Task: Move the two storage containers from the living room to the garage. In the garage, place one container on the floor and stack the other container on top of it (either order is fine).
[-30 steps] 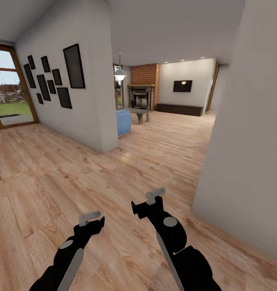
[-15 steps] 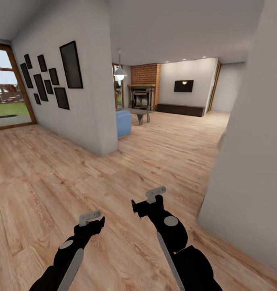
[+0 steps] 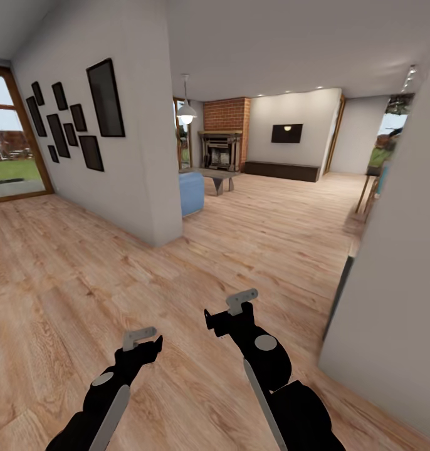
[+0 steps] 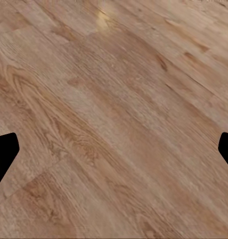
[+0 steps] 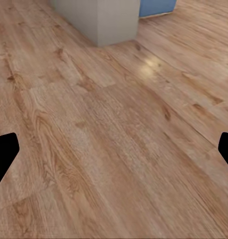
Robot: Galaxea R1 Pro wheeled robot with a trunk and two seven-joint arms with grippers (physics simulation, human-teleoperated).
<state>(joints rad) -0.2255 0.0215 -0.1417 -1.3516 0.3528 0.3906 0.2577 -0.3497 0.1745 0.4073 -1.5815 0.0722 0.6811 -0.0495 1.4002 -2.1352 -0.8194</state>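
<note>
The two storage containers are out of view. Ahead lies the living room, with its red brick fireplace (image 3: 225,120) and the end of a blue sofa (image 3: 191,190) on light wood plank floor (image 3: 259,232). My left gripper (image 3: 140,339) (image 4: 114,157) and right gripper (image 3: 241,303) (image 5: 114,157) hang low in front of me over the planks. Both are open, with nothing between the fingers.
A white wall corner (image 3: 158,188) with black picture frames (image 3: 105,99) juts in on the left. Another white wall (image 3: 397,294) stands close on the right. A low table (image 3: 217,176) sits before the fireplace, and a wood-framed glass door (image 3: 11,147) is at far left.
The whole view has shifted: the right wall has slid further right, uncovering more of the room behind it, and the left wall sits nearer. Both arms keep the same pose.
</note>
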